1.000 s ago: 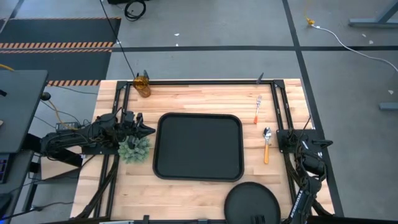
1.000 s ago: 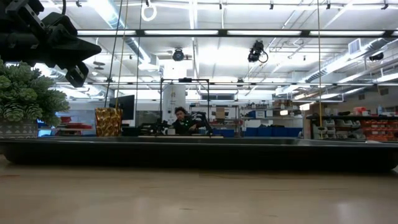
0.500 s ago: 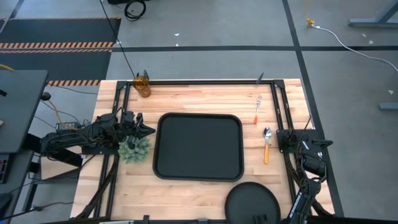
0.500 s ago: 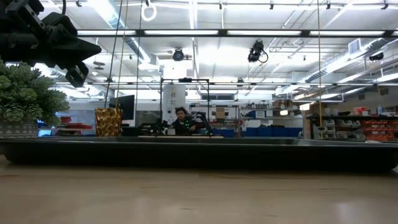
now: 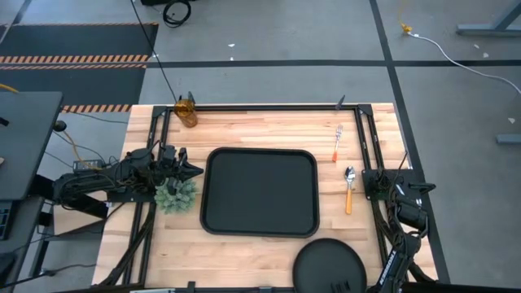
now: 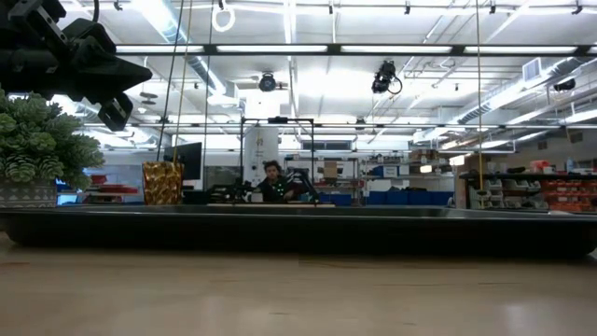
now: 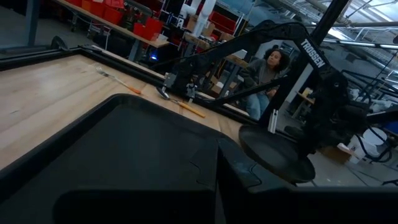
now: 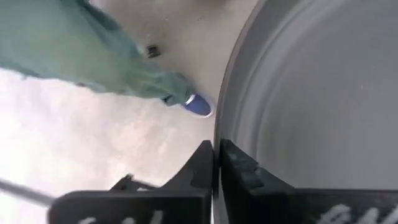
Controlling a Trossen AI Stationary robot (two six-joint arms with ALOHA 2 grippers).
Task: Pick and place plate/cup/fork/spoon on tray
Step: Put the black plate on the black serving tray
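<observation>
High view: the large black rectangular tray (image 5: pixel 259 192) is lying empty at the centre of the light wooden surface (image 5: pixel 244 130). The round matte-black plate (image 5: pixel 329 267) is overhanging the near edge of the surface, pinched at its rim by the right tool (image 5: pixel 379 281). The slim orange-handled fork (image 5: pixel 337 142) and the spoon (image 5: pixel 349 189), which is showing a silver bowl and an orange handle, are lying to the right of the tray, apart from it. The small translucent amber cup (image 5: pixel 186 111) is standing at the far left corner. The left tool (image 5: pixel 189 170) is hovering just beside the tray's left rim, above a green leafy clump (image 5: pixel 176 195).

Low view: the tray's rim (image 6: pixel 308 229) is spanning the width; the cup (image 6: pixel 162 183) is standing behind it, the clump (image 6: pixel 42 149) at left under the left tool (image 6: pixel 112 89).

Left wrist view: the left tool's fingers (image 7: pixel 205 186) are lying pressed together over the tray (image 7: pixel 112 155); plate (image 7: pixel 273 152), fork (image 7: pixel 118 81) and spoon (image 7: pixel 180 104) are showing beyond it.

Right wrist view: the right tool's fingers (image 8: pixel 211 165) are gripping the plate's rim (image 8: pixel 227 118).
</observation>
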